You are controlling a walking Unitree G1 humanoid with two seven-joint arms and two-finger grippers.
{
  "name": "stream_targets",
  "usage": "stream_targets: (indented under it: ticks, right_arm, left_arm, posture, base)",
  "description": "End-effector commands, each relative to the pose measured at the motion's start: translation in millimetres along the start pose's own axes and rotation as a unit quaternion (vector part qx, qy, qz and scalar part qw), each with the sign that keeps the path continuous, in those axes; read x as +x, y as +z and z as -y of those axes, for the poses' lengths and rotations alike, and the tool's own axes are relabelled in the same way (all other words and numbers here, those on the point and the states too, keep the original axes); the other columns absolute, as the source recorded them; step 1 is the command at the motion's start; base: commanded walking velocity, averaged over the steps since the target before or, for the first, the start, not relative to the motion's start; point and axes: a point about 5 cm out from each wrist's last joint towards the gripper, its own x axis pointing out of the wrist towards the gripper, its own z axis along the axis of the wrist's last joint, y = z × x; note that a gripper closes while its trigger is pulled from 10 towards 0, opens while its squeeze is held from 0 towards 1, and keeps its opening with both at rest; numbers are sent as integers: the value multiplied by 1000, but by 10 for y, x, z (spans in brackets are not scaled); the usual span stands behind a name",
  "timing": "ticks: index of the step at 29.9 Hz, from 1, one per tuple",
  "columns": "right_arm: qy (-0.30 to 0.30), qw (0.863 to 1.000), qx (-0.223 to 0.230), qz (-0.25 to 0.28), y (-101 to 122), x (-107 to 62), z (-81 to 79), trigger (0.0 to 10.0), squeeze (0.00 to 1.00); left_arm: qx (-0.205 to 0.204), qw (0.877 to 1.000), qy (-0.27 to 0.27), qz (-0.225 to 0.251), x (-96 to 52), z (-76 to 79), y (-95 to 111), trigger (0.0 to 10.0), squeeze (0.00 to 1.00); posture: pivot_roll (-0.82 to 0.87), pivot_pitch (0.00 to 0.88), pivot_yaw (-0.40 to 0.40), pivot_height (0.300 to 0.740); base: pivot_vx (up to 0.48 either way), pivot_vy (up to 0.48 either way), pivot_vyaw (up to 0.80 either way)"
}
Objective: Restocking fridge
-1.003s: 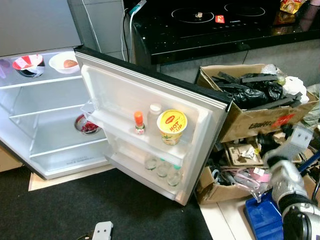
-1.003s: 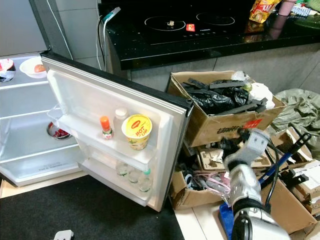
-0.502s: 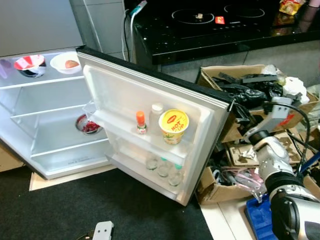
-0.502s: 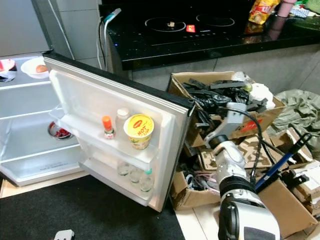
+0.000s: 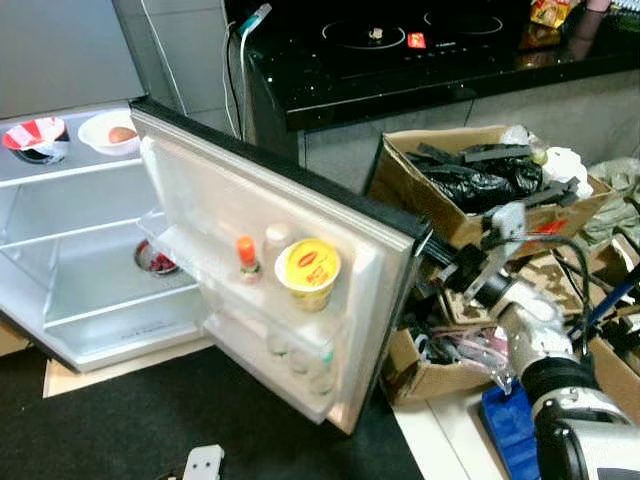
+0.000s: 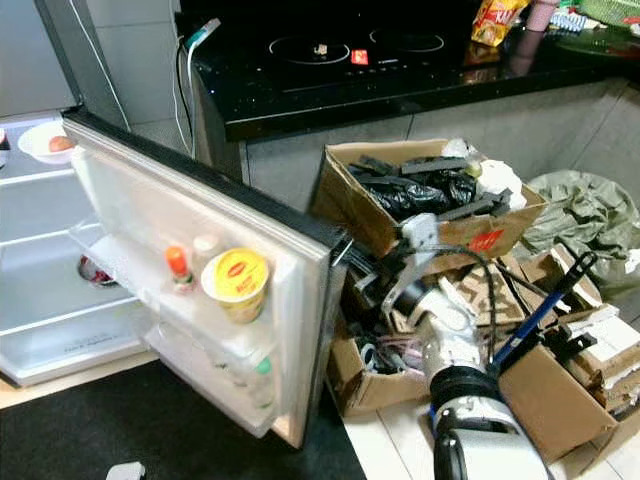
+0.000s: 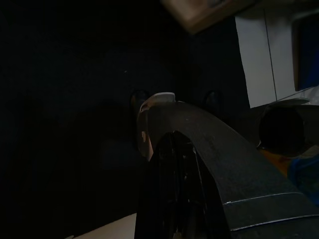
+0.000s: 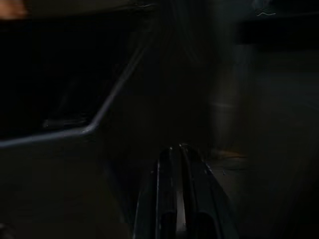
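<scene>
One cup (image 5: 308, 272) and two bottles (image 5: 247, 259) stand on the fridge door (image 5: 250, 205); right gripper (image 5: 437, 268), at three o'clock, closed; lower shelf blurred

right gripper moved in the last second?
Yes. The right gripper has swung from beside the cardboard box toward the outer edge of the open fridge door, now right by it.

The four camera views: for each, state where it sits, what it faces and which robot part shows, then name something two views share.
Left eye: head, facing down at the open fridge door; right gripper.
Right eye: same head, same scene, cardboard box.
Left wrist: dark floor, left gripper.
Right wrist: dark, blurred; black fingers.
Shared: both eyes show the yellow cup.
</scene>
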Motion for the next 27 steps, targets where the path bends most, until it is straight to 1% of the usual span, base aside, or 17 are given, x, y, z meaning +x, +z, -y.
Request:
stream_targets:
  ticks: [1, 5, 8, 10, 11, 13, 14, 15, 16, 18, 19, 22, 23, 24, 25, 26, 27]
  right_arm:
    - [68, 997, 20, 1, 3, 15, -124, 10000, 0]
    - [171, 983, 63, 7, 12, -66, -363, 10000, 0]
    - [167, 983, 74, 1, -54, -112, -372, 10000, 0]
    - [114, 992, 52, -8, -153, -154, -276, 10000, 0]
    - [114, 992, 52, -8, -153, -154, -276, 10000, 0]
    - [3, 998, 45, -45, -324, -226, -116, 10000, 0]
    - [3, 998, 45, -45, -324, -226, -116, 10000, 0]
    - [-57, 995, 47, -68, -425, -290, -51, 10000, 0]
    - [-116, 987, 61, -96, -537, -386, -2, 10000, 0]
    - [-189, 968, 71, -151, -716, -563, 31, 10000, 0]
    - [-189, 968, 71, -151, -716, -563, 31, 10000, 0]
    - [-246, 941, 81, -219, -936, -816, -7, 10000, 0]
    - [-246, 941, 81, -219, -936, -816, -7, 10000, 0]
    - [-273, 921, 101, -260, -1126, -1018, -95, 10000, 0]
    - [-273, 921, 101, -260, -1126, -1018, -95, 10000, 0]
    - [-284, 911, 108, -279, -1207, -1109, -140, 10000, 0]
    - [-284, 911, 108, -279, -1207, -1109, -140, 10000, 0]
  left_arm:
    - [-5, 1000, -7, -21, -13, 35, -122, 10000, 0]
    - [-7, 1000, -9, -22, -13, 44, -134, 10000, 0]
    - [-8, 1000, -9, -23, -16, 47, -148, 10000, 0]
    - [-10, 1000, -8, -24, -16, 49, -156, 10000, 0]
    - [-10, 1000, -8, -24, -16, 49, -156, 10000, 0]
    - [-11, 1000, -8, -24, -16, 54, -162, 10000, 0]
    - [-11, 1000, -8, -24, -16, 54, -162, 10000, 0]
    - [-11, 1000, -8, -25, -16, 57, -165, 10000, 0]
    - [-12, 1000, -8, -25, -14, 61, -168, 10000, 0]
    - [-13, 1000, -9, -24, -12, 68, -169, 10000, 0]
    - [-13, 1000, -9, -24, -12, 68, -169, 10000, 0]
    - [-13, 1000, -10, -24, -9, 76, -170, 10000, 0]
    - [-13, 1000, -10, -24, -9, 76, -170, 10000, 0]
    - [-14, 1000, -10, -24, -8, 79, -171, 10000, 0]
    - [-14, 1000, -10, -24, -8, 79, -171, 10000, 0]
    - [-14, 1000, -10, -24, -8, 79, -172, 10000, 0]
    - [-14, 1000, -10, -24, -8, 79, -172, 10000, 0]
  posture:
    - [-33, 87, -29, 740]
    - [-34, 89, -29, 740]
    - [-34, 91, -31, 740]
    - [-34, 91, -33, 740]
    - [-34, 91, -33, 740]
    - [-36, 93, -34, 740]
    - [-36, 93, -34, 740]
    - [-36, 93, -34, 740]
    - [-39, 94, -35, 740]
    - [-39, 94, -35, 740]
    - [-39, 94, -35, 740]
    - [-39, 94, -35, 740]
    - [-39, 94, -35, 740]
    - [-37, 95, -33, 740]
    - [-37, 95, -33, 740]
    - [-37, 95, -33, 740]
    - [-37, 95, -33, 740]
  base:
    - [0, 0, 0]
    - [0, 0, 0]
    - [0, 0, 0]
    - [0, 0, 0]
    - [0, 0, 0]
    - [0, 0, 0]
    - [0, 0, 0]
    - [0, 0, 0]
    - [0, 0, 0]
    - [0, 0, 400]
    - [0, 0, 800]
    - [0, 0, 798]
    - [0, 0, 794]
    - [0, 0, 781]
    - [0, 0, 781]
    - [0, 0, 769]
    - [0, 0, 769]
